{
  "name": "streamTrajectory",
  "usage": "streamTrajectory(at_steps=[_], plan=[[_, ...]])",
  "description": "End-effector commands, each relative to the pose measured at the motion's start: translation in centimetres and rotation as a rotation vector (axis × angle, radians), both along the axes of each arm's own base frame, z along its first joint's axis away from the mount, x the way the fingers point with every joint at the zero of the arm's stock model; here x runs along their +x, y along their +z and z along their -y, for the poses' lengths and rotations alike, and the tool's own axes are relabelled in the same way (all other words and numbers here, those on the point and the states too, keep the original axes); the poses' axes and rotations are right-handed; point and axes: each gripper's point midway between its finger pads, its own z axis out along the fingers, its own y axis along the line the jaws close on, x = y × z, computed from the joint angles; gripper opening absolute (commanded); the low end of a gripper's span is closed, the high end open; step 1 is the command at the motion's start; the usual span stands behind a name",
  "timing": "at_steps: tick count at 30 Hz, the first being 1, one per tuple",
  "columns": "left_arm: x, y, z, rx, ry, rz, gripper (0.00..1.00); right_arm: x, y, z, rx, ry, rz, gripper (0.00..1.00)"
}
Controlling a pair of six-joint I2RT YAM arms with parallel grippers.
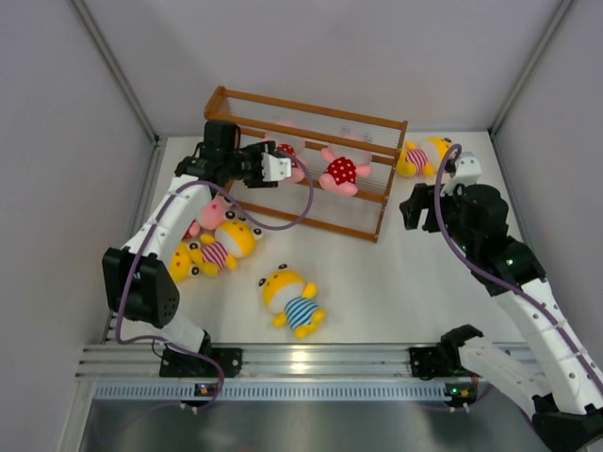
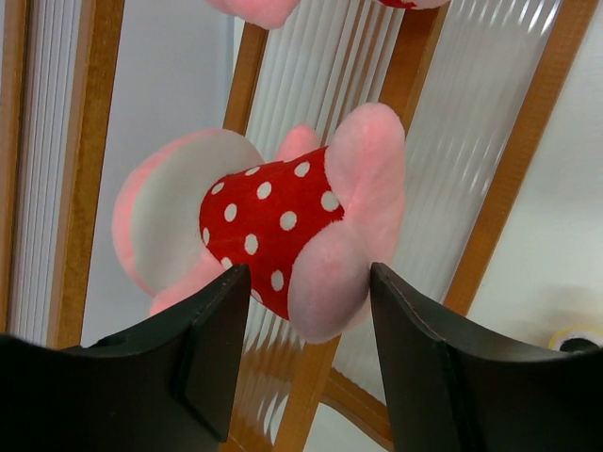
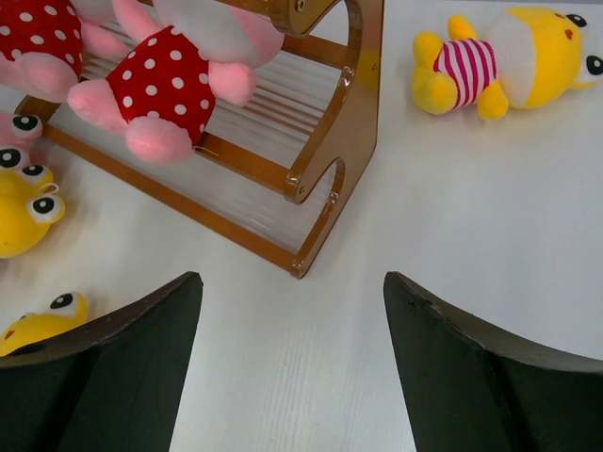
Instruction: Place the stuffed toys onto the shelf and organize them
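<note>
The brown wooden shelf (image 1: pixel 377 122) stands at the back of the table. Two pink toys in red dotted outfits lie on its rods, one at the left (image 1: pixel 292 162) and one in the middle (image 1: pixel 341 172). My left gripper (image 1: pixel 281 168) is open right at the left pink toy (image 2: pixel 283 217), whose pink limb sits between the open jaws (image 2: pixel 309 273). My right gripper (image 1: pixel 412 209) is open and empty (image 3: pixel 292 278) above the table by the shelf's right end (image 3: pixel 330 141). A yellow toy in a pink-striped shirt (image 1: pixel 421 155) lies right of the shelf and shows in the right wrist view (image 3: pixel 509 61).
On the table left of the shelf lie a pink toy (image 1: pixel 212 215), a yellow pink-striped toy (image 1: pixel 226 245) and another yellow toy (image 1: pixel 181 262). A yellow blue-striped toy (image 1: pixel 292 299) lies front centre. Grey walls enclose the table on three sides.
</note>
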Motion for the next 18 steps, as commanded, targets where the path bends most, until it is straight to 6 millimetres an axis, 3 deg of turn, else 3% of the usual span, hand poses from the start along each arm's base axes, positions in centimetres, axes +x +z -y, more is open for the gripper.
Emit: streamTrajectory(at_steps=[1,8,9,10,18], plan=[[-0.5,3.2,0.2,-0.075,0.023,0.029,0.61,0.1,1.3,-0.8,0.018,0.036,0.053,0.78],[-0.4,1.7,-0.8,-0.098,0.143,-0.072,0.69,-0.7,2.1,-0.7,0.043,0.038,0.068,0.78],[-0.1,1.6,-1.1,-0.094,0.168,-0.077,0.77,-0.9,2.1,-0.5,0.045,0.033,0.067,0.78],[-0.1,1.8,-1.1,-0.098,0.176,-0.077,0.98,-1.0,2.2,-0.4,0.045,0.034,0.072,0.78],[-0.8,3.8,-0.9,-0.185,0.227,-0.118,0.99,-1.5,2.2,-0.4,0.051,0.037,0.065,0.78]])
